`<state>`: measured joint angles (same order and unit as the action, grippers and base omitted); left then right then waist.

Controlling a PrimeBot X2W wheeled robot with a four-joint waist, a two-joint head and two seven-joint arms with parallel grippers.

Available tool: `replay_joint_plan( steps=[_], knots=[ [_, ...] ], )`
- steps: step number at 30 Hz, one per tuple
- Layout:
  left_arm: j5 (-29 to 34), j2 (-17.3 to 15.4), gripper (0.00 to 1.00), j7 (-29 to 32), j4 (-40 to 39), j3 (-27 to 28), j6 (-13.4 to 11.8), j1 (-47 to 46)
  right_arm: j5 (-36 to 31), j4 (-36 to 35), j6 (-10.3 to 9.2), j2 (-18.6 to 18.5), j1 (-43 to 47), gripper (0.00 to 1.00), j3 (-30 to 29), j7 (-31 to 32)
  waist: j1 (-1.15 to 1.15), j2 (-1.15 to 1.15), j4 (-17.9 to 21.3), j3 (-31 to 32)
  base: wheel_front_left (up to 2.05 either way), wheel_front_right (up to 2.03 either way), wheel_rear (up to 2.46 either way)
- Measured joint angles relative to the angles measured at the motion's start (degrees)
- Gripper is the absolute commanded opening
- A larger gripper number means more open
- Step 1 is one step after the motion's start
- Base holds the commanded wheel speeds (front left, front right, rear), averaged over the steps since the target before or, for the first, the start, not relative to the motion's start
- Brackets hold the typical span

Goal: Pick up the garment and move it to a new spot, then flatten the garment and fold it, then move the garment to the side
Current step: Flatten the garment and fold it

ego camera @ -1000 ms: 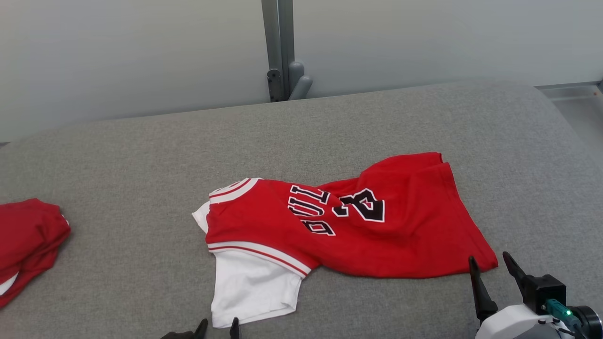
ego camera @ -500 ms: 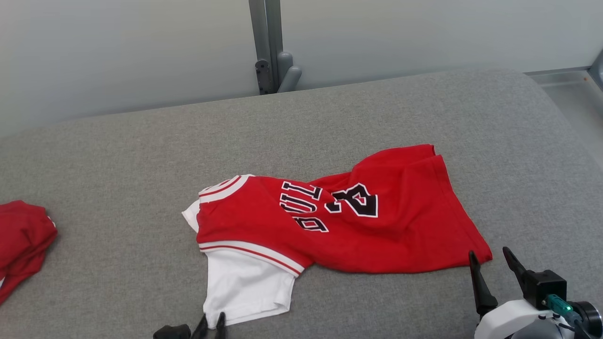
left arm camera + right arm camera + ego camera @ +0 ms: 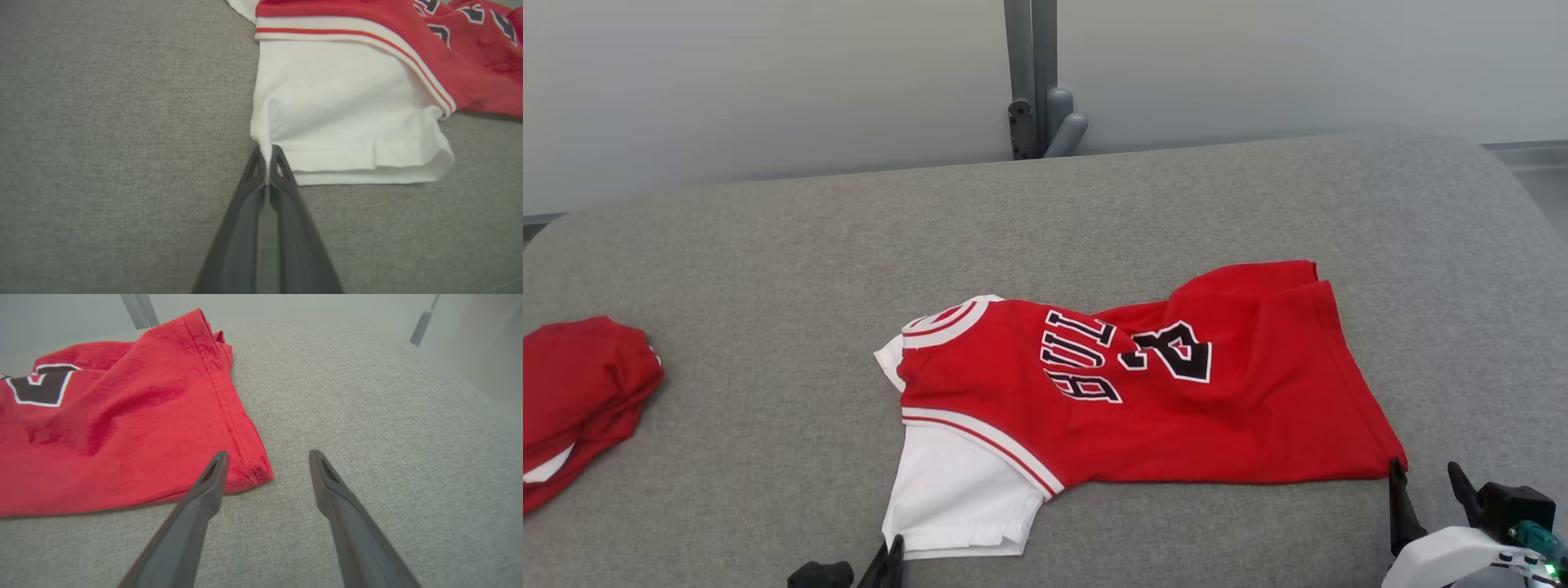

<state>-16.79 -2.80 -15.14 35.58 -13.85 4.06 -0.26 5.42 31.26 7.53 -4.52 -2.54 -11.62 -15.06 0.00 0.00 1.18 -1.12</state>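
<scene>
The garment point(image 3: 1143, 384) lies rumpled on the grey padded surface point(image 3: 768, 245), not yet lifted. The left end effector point(image 3: 267, 152) is clenched on its white sleeve point(image 3: 347, 102) at the near left corner. The right end effector point(image 3: 267, 454) is released, straddling the near right hem corner. By my judgement, moving, flattening, folding and setting aside all remain
</scene>
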Motion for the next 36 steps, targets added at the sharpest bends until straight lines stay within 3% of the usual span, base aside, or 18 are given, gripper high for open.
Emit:
replay_joint_plan(
  steps=[11,13,14,20,26,30,36],
  knots=[
    [2.3,0.0,0.00,0.0,-0.9,1.2,1.3,-0.2,-0.4,10.8,0.00,0.4,-6.3,1.00,-1.6,0.0,0.00,0.00,-2.7,-2.4,0.00,0.00,0.00],
    [2.3,0.0,0.00,0.0,-0.9,1.3,1.4,-0.4,-0.4,12.6,0.00,0.5,-7.0,0.38,-2.0,0.0,0.00,0.00,-3.1,-2.8,0.00,0.00,0.00],
    [2.3,0.0,0.00,0.0,-0.9,1.3,1.5,-0.5,-0.5,13.3,0.00,0.4,-7.3,0.00,-2.0,-0.2,0.00,0.00,-3.3,-2.9,0.00,0.00,0.00],
    [1.8,0.0,0.00,0.0,-2.0,1.9,1.5,-0.7,0.3,12.6,0.00,0.4,-7.1,0.00,-1.3,-0.2,0.00,0.00,-4.0,-1.9,0.00,0.00,0.00],
    [1.0,0.0,0.00,0.0,-8.6,3.3,1.5,-1.7,5.5,3.3,0.00,0.5,-7.3,0.00,2.4,-0.1,0.00,0.00,-4.0,1.2,0.00,0.00,0.00],
    [4.1,-0.2,0.00,0.0,-14.9,5.5,2.2,-6.6,8.9,-2.8,0.00,-1.1,-12.2,0.00,7.6,-0.1,0.00,0.00,-4.0,3.1,0.00,0.00,0.00],
    [6.9,-5.9,0.00,0.0,-20.9,8.4,3.1,-19.1,11.9,-9.0,0.00,-5.7,-23.4,0.00,12.4,-0.1,0.00,0.00,-3.5,4.7,0.00,0.00,0.00]
  ],
)
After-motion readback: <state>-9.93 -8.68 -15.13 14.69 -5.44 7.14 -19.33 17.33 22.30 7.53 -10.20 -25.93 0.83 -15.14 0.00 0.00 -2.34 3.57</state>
